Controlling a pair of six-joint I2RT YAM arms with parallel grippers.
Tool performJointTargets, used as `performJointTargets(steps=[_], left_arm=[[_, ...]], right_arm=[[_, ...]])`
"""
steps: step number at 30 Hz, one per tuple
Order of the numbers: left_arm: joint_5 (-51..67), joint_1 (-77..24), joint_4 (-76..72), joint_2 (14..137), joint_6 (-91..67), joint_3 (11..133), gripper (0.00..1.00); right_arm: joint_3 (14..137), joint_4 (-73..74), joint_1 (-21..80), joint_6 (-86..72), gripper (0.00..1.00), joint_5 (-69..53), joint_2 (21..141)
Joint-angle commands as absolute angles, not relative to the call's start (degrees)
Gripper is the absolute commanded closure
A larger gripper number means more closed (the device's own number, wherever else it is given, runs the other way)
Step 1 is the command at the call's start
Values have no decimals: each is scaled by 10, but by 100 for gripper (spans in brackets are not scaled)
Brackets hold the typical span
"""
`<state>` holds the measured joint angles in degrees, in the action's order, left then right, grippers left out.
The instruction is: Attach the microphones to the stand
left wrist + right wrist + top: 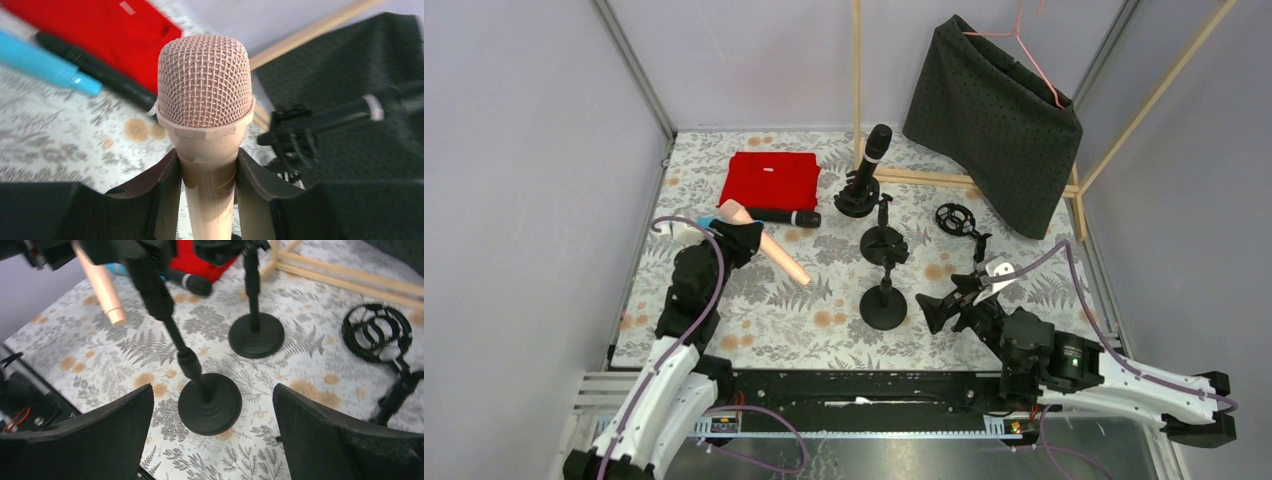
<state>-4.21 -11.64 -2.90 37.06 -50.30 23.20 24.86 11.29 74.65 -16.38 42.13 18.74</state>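
The left gripper (206, 157) is closed on the pink mic (205, 82), its fingers (167, 192) clamping the handle just below the head. The mic is held off the table (724, 320), with its tail slanting down towards the near stand (884, 303). The right gripper (212, 390) is wide open and holds nothing. Its fingers (100, 435) hover just short of that stand without touching it. The step in hand appears to be seating the pink mic on the near stand. Brace the stand first by closing the right gripper on the post (172, 335), because a light stand is likely to tip or slide under insertion force. Align the tail with the holder before pushing, and steer clear of the middle stand (884, 243). The mounted black mic (876, 150) sits in the far stand (856, 200). The loose black mic (790, 218) and the blue mic (45, 65) lie on the table beside the red cloth (769, 180).
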Motion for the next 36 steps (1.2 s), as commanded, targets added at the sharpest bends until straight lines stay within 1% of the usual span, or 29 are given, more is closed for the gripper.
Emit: performJointTargets(steps=[1, 3, 5, 8, 11, 18, 20, 22, 25, 27, 31, 34, 36], left_arm=[[33, -120, -98, 326, -419, 241, 100], [63, -120, -92, 334, -406, 259, 100], [102, -121, -92, 350, -391, 277, 100], [126, -123, -93, 362, -380, 286, 100], [132, -123, -96, 355, -370, 286, 100], [145, -124, -89, 344, -367, 286, 100], [148, -124, -87, 342, -364, 286, 100], [149, -124, -83, 341, -362, 286, 100], [150, -124, -79, 340, -362, 284, 100], [151, -124, -78, 342, -360, 283, 100], [150, -124, -80, 345, -357, 283, 100], [155, -124, -80, 347, -357, 286, 100], [158, -125, -80, 347, -355, 286, 100]], right_arm=[[305, 93, 751, -30, 3, 296, 161], [337, 115, 751, 5, 0, 287, 173], [375, 146, 751, 46, 0, 271, 198], [435, 175, 751, 109, 0, 210, 244], [480, 201, 751, 154, 0, 187, 286], [559, 264, 741, 139, 0, 150, 389], [568, 270, 705, 134, 0, 116, 420], [569, 264, 617, 129, 0, 30, 440], [554, 241, 454, 117, 0, -121, 455], [535, 224, 397, 106, 0, -195, 464], [467, 131, 347, 66, 0, -317, 466], [421, 59, 336, 48, 2, -374, 454], [399, 25, 334, 48, 3, -389, 448]])
